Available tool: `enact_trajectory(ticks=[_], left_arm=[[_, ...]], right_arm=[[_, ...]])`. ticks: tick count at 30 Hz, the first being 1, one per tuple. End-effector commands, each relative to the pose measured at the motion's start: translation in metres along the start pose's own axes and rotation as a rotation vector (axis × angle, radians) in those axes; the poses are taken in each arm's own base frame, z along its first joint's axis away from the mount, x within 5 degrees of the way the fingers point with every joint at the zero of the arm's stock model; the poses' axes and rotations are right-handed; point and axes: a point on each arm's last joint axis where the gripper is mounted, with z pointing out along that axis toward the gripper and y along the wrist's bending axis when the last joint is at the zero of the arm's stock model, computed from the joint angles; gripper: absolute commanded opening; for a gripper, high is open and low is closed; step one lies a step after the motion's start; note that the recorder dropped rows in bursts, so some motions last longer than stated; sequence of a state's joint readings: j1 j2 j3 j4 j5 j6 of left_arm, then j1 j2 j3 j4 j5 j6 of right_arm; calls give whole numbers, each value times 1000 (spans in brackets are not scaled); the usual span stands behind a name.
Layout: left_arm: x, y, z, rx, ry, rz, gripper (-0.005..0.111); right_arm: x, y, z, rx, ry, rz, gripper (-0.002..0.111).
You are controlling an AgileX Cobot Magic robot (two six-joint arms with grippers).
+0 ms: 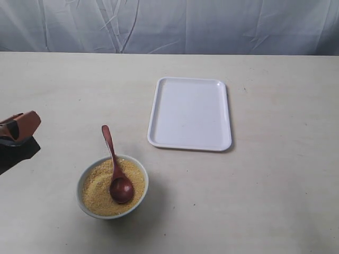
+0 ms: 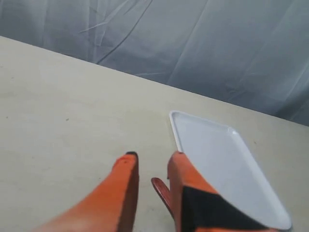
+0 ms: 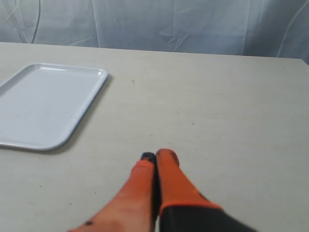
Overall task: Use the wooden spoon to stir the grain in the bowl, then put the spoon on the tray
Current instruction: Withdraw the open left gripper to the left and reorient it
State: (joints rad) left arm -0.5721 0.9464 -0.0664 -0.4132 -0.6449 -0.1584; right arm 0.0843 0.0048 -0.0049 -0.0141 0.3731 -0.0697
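Your left pincer [image 2: 153, 157] has its orange fingers parted and grips nothing. The handle end of the wooden spoon [image 1: 113, 161] shows beyond the gap, but in the exterior view this pincer sits at the left edge, well apart from the spoon. Your right pincer [image 3: 157, 155] is pressed closed on nothing, above bare tabletop [image 1: 265, 185].

The spoon's oval head rests on the grain [image 1: 98, 188] in the bowl [image 1: 80, 186], and its handle leans out over the far rim. The tray [image 1: 190, 114] lies flat, beyond the bowl and to its right, with a strip of pale tabletop between them. A creased grey cloth [image 1: 212, 26] hangs behind the far edge.
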Motion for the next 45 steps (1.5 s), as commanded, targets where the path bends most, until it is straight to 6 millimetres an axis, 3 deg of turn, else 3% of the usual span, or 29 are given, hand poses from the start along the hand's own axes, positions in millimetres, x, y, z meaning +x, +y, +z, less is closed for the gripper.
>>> enact_trajectory(ticks=[1, 10, 17, 21, 28, 31, 38, 45], left_arm=[[0, -1, 0, 6, 2, -1, 25], [5, -1, 1, -8, 74, -21, 25], [-23, -20, 18, -33, 87, -150, 25], [-28, -28, 30, -71, 152, -183, 25], [0, -18, 48, -203, 308, -230, 25], [3, -13, 58, -249, 328, -261, 25], [-14, -11, 89, -250, 433, -235, 25], [-24, 7, 92, -276, 485, -162, 25]], right_arm=[[0, 0, 0, 7, -12, 0, 0], [0, 0, 0, 7, -12, 0, 0], [0, 0, 0, 7, -12, 0, 0], [0, 0, 0, 7, -12, 0, 0], [0, 0, 0, 7, -12, 0, 0], [0, 0, 0, 7, -12, 0, 0], [0, 0, 0, 7, -12, 0, 0], [0, 0, 0, 7, -12, 0, 0]])
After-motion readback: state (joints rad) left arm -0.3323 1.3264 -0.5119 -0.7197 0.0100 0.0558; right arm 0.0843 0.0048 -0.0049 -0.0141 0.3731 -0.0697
